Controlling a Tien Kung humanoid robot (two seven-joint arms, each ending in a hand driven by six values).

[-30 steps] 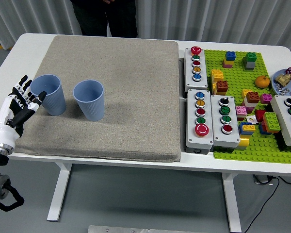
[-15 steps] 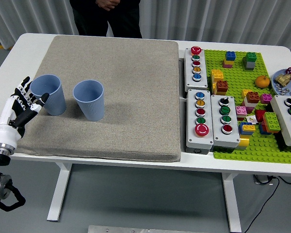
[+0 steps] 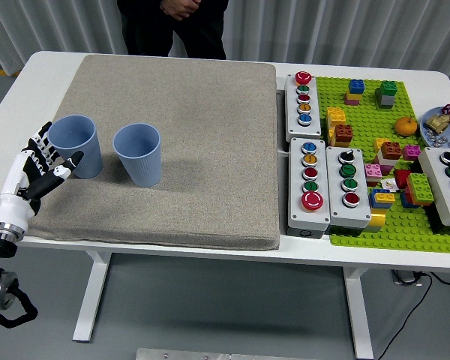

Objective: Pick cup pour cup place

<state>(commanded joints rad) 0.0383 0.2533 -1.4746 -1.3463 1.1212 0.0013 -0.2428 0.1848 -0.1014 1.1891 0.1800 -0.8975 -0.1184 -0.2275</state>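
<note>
Since a moment ago the left robot hand [image 3: 37,169] has edged right, its fingers spread and holding nothing, just beside the left blue cup [image 3: 77,145], which stands upright on the grey mat [image 3: 195,150] near the second blue cup [image 3: 138,154] on the desk [image 3: 15,90].

Grey mat [image 3: 187,135], button boxes [image 3: 309,174], green baseplate [image 3: 427,225] — bricks, orange [image 3: 406,125]

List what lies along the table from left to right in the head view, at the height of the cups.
left hand, open beside the first cup → left blue cup → right blue cup → bare stretch of grey mat → grey button boxes → green baseplate with bricks
</note>
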